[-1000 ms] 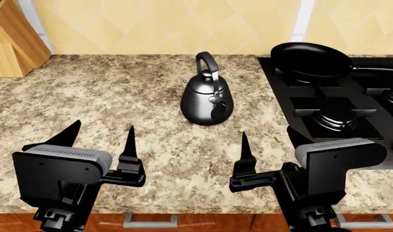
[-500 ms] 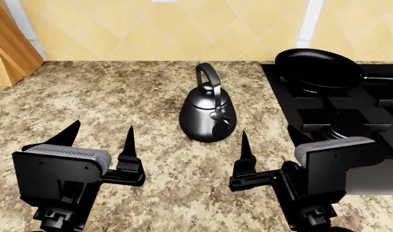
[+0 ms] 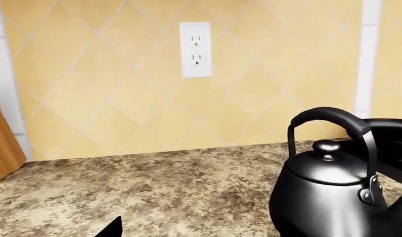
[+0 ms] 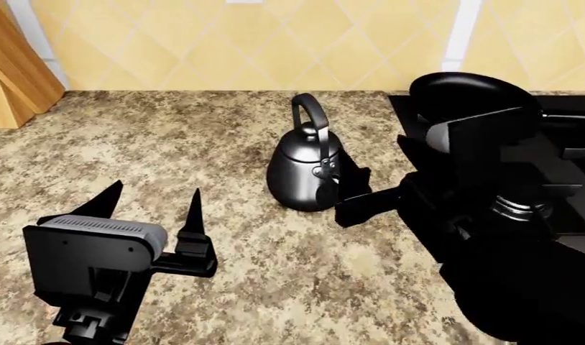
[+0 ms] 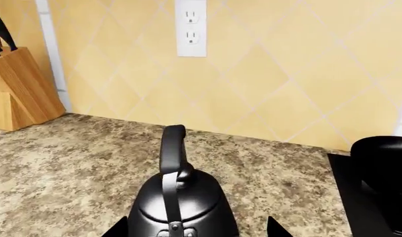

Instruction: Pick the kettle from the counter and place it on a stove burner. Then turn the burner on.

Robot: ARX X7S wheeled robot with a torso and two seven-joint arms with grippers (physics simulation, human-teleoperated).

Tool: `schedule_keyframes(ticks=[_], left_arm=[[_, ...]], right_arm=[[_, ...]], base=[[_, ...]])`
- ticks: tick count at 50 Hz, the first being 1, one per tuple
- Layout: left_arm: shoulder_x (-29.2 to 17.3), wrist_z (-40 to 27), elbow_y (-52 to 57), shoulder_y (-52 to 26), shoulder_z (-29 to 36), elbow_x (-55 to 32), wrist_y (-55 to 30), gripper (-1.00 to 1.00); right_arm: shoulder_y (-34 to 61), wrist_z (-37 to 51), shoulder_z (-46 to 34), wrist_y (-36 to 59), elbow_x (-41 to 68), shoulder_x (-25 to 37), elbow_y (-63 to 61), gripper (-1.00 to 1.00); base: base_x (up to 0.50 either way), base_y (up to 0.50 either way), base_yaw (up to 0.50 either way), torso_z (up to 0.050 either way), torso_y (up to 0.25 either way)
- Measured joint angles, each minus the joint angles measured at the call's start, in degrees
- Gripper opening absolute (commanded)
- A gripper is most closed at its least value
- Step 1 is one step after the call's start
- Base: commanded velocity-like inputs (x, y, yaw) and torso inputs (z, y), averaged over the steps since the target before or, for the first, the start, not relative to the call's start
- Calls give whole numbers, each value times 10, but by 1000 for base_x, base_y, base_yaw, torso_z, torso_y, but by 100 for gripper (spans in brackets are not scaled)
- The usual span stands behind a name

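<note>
**Entry: kettle on tabletop, right arm in approach**

- Kettle (image 4: pixel 308 171): upright on the speckled granite tabletop (image 4: pixel 177 136), just left of the black hob, spout toward the robot, arched handle up. Not lifted.
- Right gripper (image 4: pixel 374 183): raised and close beside the kettle on the hob side. The right wrist view looks down the handle with a dark fingertip on either side of the body, so the jaws read as spread and empty.
- Left gripper (image 4: pixel 154 208): low over bare tabletop, well apart from the kettle, fingers parted, nothing held.
- Stove burner (image 4: pixel 527 205): near ring under its cross grate, largely hidden behind the right arm. Frying pan (image 4: pixel 475 97) sits on the rear ring.

**Hazards, judged**
- Glossy, bulbous body: a grip low on the belly may slip or push the kettle along; the handle looks the safer hold.
- A fingertip striking the handle on closing could tip the kettle.
- The arm blocks the head view of the burner, so placement may be off-centre on the grate or clip the pan.

**Surroundings**
- Yellow diamond-tiled wall with a white outlet (image 3: pixel 195 49); wooden knife block (image 5: pixel 20 91) at far left.
</note>
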Motion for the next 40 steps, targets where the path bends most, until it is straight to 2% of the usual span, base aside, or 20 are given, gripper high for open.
schedule_keyframes(ticks=[18, 40], left_arm=[[-4, -7, 6, -2, 0, -7, -3, 100], [-7, -10, 5, 4, 7, -4, 4, 100]], right_arm=[[143, -53, -63, 19, -8, -13, 161, 100], [226, -148, -193, -46, -101, -43, 308, 100]], base=[[0, 0, 0, 0, 0], [0, 0, 0, 0, 0]])
